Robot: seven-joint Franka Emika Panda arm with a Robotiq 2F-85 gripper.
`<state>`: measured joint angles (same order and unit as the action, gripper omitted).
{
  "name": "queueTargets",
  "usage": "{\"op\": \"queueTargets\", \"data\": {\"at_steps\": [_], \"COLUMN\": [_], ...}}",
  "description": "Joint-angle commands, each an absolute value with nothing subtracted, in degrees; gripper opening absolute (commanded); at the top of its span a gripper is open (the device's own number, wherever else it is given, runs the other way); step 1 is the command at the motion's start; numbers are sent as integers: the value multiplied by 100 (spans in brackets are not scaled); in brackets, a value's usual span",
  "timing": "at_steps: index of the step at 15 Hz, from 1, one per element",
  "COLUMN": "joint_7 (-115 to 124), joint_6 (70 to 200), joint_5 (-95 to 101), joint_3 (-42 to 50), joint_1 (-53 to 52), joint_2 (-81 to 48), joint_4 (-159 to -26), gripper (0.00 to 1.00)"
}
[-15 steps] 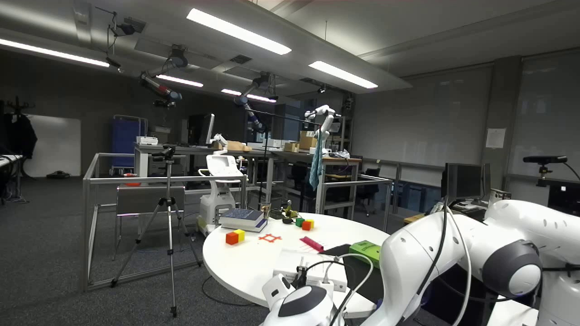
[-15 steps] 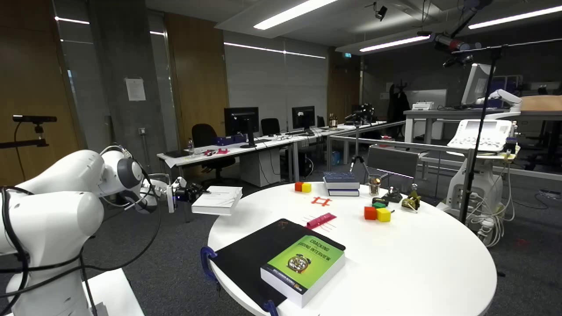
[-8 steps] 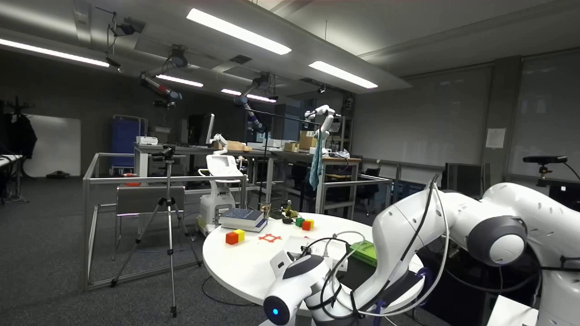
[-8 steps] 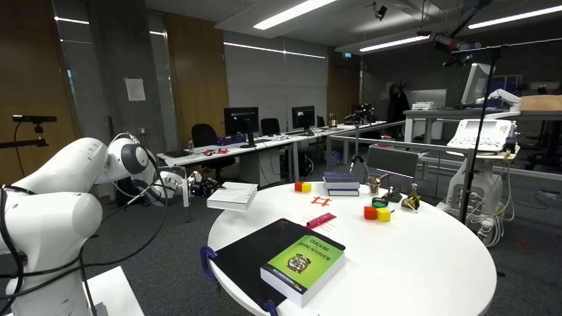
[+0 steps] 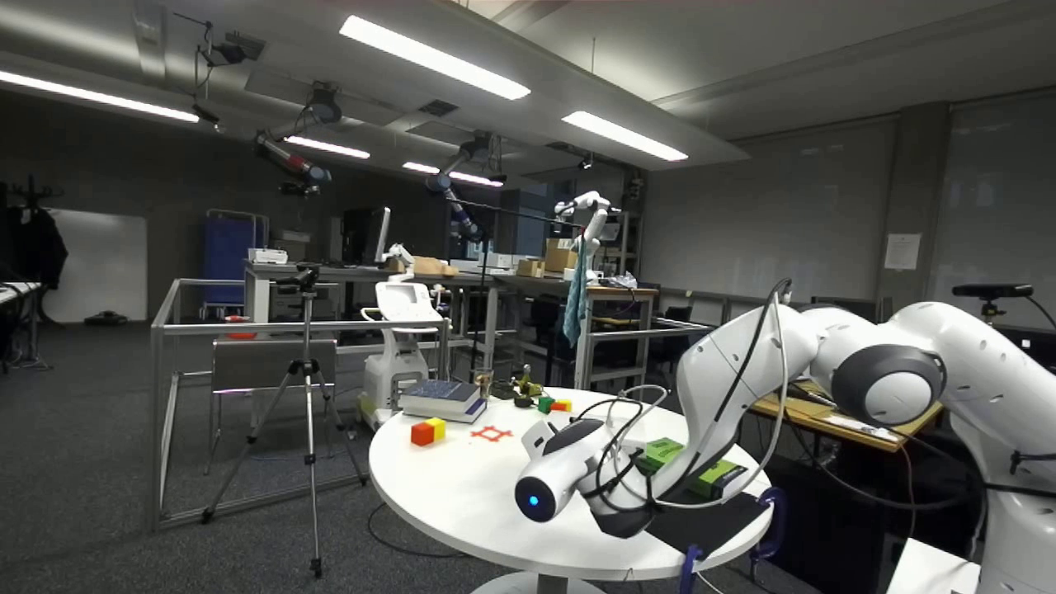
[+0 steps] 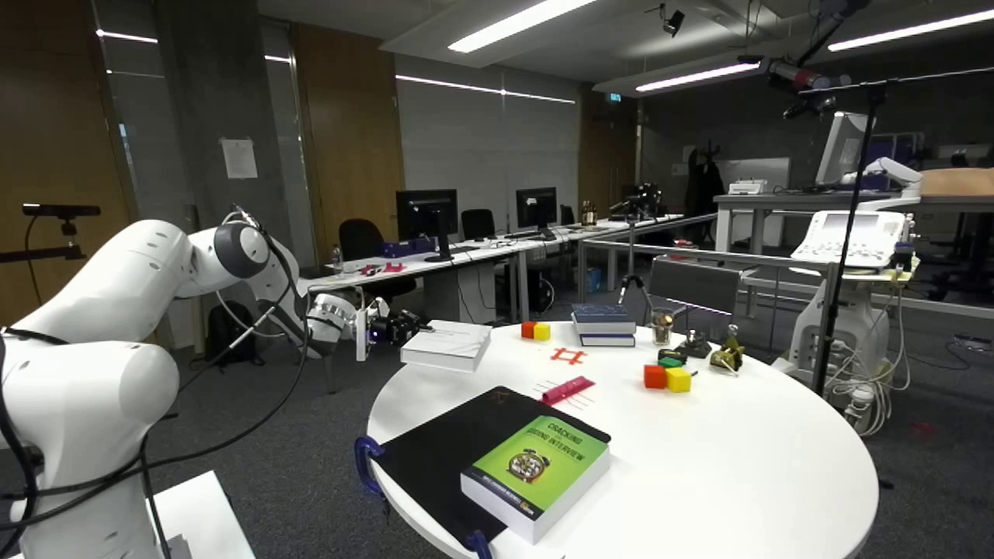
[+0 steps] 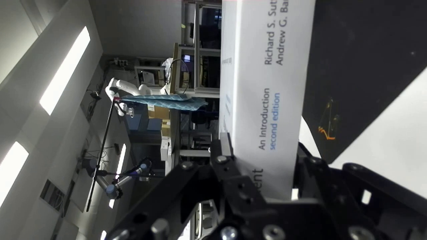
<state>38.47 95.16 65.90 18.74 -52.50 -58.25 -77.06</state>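
Observation:
A thick white book [image 7: 270, 83] fills the middle of the wrist view, its spine lettered "An Introduction second edition". My gripper [image 7: 262, 151] is shut on it, with one finger [image 7: 225, 146] against the cover and the opposite finger along the far face. In an exterior view the white book [image 6: 446, 347] lies flat-side up in front of the gripper [image 6: 419, 328], at the round white table's [image 6: 699, 481] edge. How high it hangs over the table I cannot tell. A green book [image 6: 536, 466] rests on a black mat [image 6: 458, 442] nearer that camera.
Blue clamps [image 6: 366, 466] grip the mat's edge. Farther along stand stacked blue books [image 6: 603, 322], a glass [image 6: 662, 328], red and yellow cubes [image 6: 666, 379], an orange grid [image 6: 568, 356] and a pink piece [image 6: 567, 390]. Cables [image 5: 615, 445] loop from the arm.
The arm has carried the white book rightward in an exterior view, from beside the table to over its edge. The green book and the other table items have stayed put.

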Motion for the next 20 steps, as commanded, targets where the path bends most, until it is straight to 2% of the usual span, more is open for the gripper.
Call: {"op": "queueTargets", "data": {"at_steps": [1, 2, 3, 9, 15, 20], "joint_7": [3925, 3929, 4061, 4867, 5715, 6150], "joint_6": [9842, 9955, 9749, 9569, 9573, 9740], "joint_5": [7094, 7144, 7633, 8469, 8467, 8420], "joint_3": [2281, 2385, 1845, 1005, 138, -233], "joint_1": [-5284, -5263, -4790, -3651, -2445, -1745], "joint_2": [-4849, -4729, -4485, -3735, -3146, -2549], "joint_4": [-8921, -9086, -9216, -10156, -11237, -12005], "gripper": [16, 16, 16, 16, 16, 16]}}
